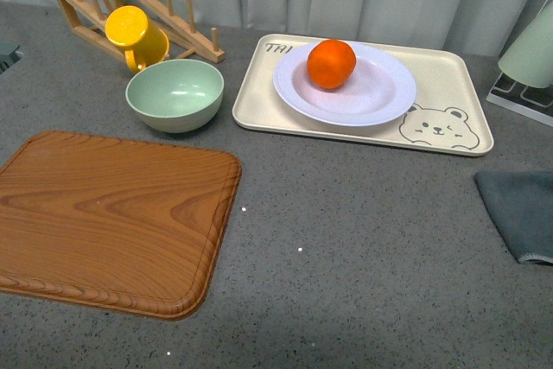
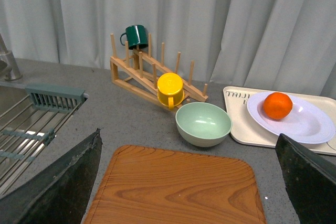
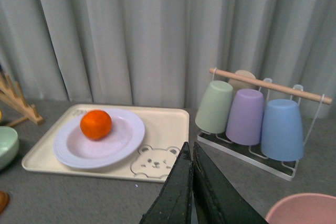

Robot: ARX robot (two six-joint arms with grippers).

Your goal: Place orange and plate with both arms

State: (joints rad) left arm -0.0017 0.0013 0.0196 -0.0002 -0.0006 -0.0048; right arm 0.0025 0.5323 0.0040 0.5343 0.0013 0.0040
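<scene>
Front view: neither arm is visible. The orange (image 1: 331, 63) sits in the well of the white plate (image 1: 380, 97), toward the plate's upper-left side. The plate rests on the cream bear tray (image 1: 449, 131) in the upper centre-right of the frame, with the bear drawing at the tray's lower-right corner. To the left of the tray stands the pale green bowl (image 1: 174, 94), close to the tray edge but not touching it. Directly above the bowl, the yellow mug (image 1: 136, 36) lies tilted against the wooden drying rack (image 1: 130, 6) in the upper left. The wooden cutting board (image 1: 108, 218) occupies the lower left of the grey countertop (image 1: 363, 248). A grey cloth (image 1: 523, 209) lies at the right edge.

Left wrist view: the left gripper (image 2: 186, 182) has its fingers (image 2: 58, 190) set wide apart at the lower corners of the frame, with nothing between them. The cutting board lies between the fingers at lower centre. A dark green mug (image 2: 135, 36) hangs on top of the rack. A sink with a wire grid (image 2: 26, 135) is at the left edge.

Right wrist view: the right gripper (image 3: 192, 192) has its fingers (image 3: 173, 195) pressed together at lower centre, gripping nothing. The orange and plate appear at centre left. A cup stand (image 3: 252, 114) at right holds green, purple and blue cups upside down. A pink bowl rim (image 3: 304, 211) shows at the lower right corner.
</scene>
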